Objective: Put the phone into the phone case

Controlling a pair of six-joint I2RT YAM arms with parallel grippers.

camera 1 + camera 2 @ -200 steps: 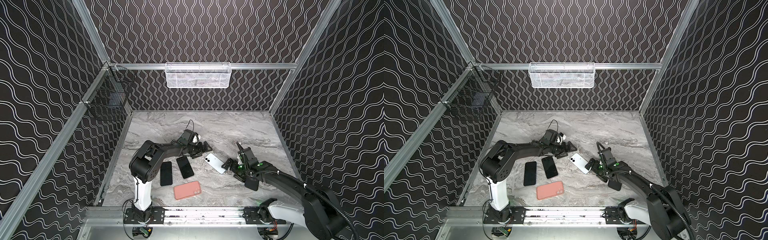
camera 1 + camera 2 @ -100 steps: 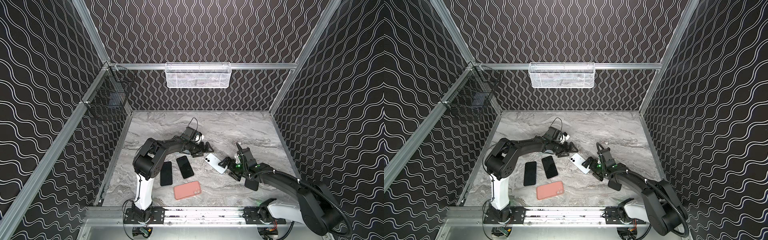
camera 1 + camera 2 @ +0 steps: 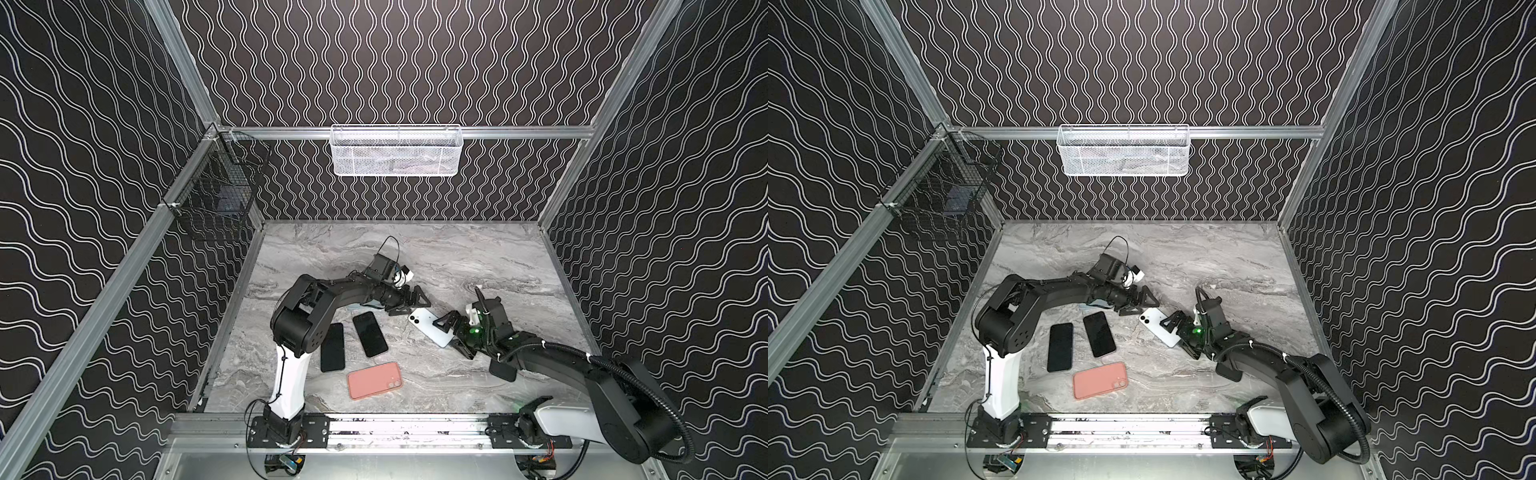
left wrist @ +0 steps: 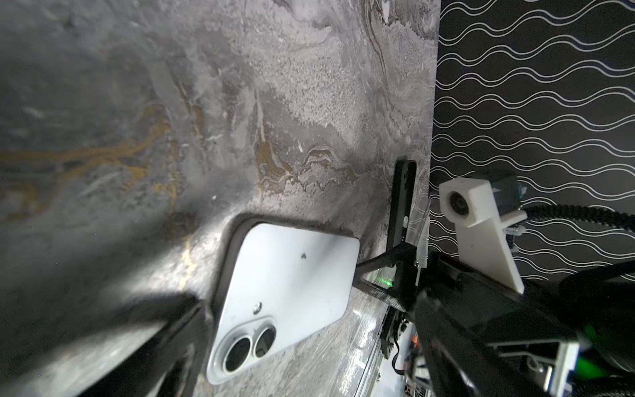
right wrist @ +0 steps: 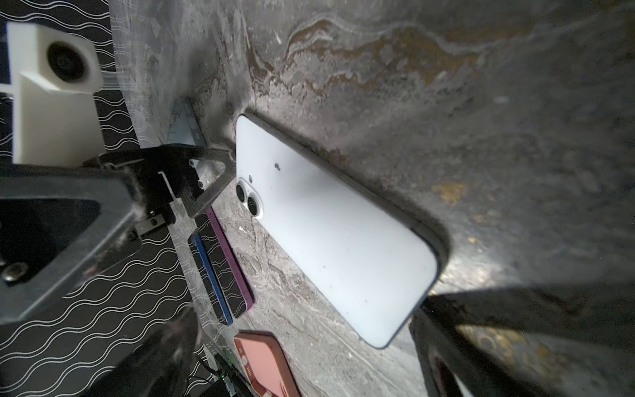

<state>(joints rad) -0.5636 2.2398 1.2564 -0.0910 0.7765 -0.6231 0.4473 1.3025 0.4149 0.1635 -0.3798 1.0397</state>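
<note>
Gaping wide, the left gripper (image 3: 417, 306) had its two fingers far apart and held nothing. It sat low over the table (image 3: 478, 257), right at the camera end of the white phone (image 3: 428, 328). The right gripper (image 3: 444, 334) was wide open too, with nothing squeezed in it. It was at the other end of the phone, and that end sat between its two fingers. I could not tell if any finger touched the phone.

The white phone (image 4: 288, 278) lay flat on the table near the middle, back up, so its two round camera eyes showed.

A black phone (image 3: 332, 347) and a second black phone (image 3: 370, 334) lay side by side to the left of it, near the left arm. The pink phone case (image 3: 375, 380) lay closer to the front edge, well apart from the white phone. The phone was not in the case.

A white basket (image 3: 396, 149) hung on the back wall. A black wire basket (image 3: 216, 199) hung on the left wall.
</note>
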